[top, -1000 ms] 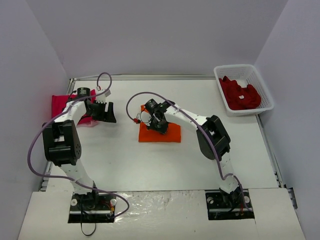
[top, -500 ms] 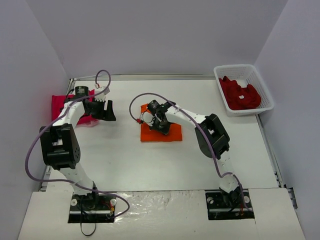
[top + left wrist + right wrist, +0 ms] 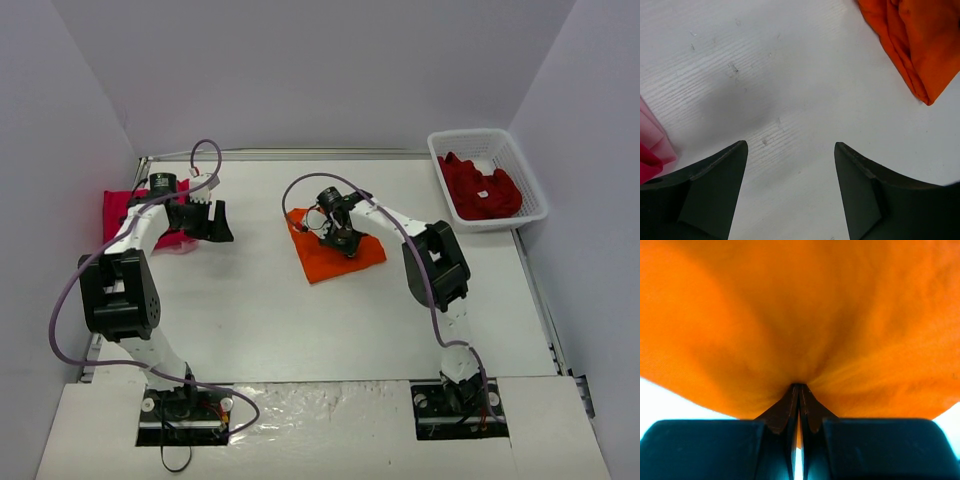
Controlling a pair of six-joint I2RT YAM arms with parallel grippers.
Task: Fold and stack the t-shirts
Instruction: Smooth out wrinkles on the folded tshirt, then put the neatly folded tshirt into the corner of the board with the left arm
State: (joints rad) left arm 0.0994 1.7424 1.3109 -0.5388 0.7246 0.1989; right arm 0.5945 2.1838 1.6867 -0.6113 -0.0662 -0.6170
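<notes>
The folded orange t-shirt (image 3: 335, 257) lies mid-table, turned askew; it fills the right wrist view (image 3: 800, 315) and its edge shows in the left wrist view (image 3: 920, 45). My right gripper (image 3: 344, 240) is shut on the orange shirt's cloth (image 3: 799, 386). My left gripper (image 3: 222, 222) is open and empty above bare table (image 3: 790, 145), just right of the folded magenta-pink t-shirt (image 3: 125, 208) with a pale pink t-shirt (image 3: 180, 245) under it. Their corner shows in the left wrist view (image 3: 652, 150). Dark red t-shirts (image 3: 480, 188) lie in the basket.
The white lattice basket (image 3: 530, 180) stands at the back right corner. White walls close in the table on the left, back and right. Purple cables loop over both arms.
My right gripper has pulled the orange shirt to the right and turned it from square to slanted. My left gripper has stayed put by the pink stack.
</notes>
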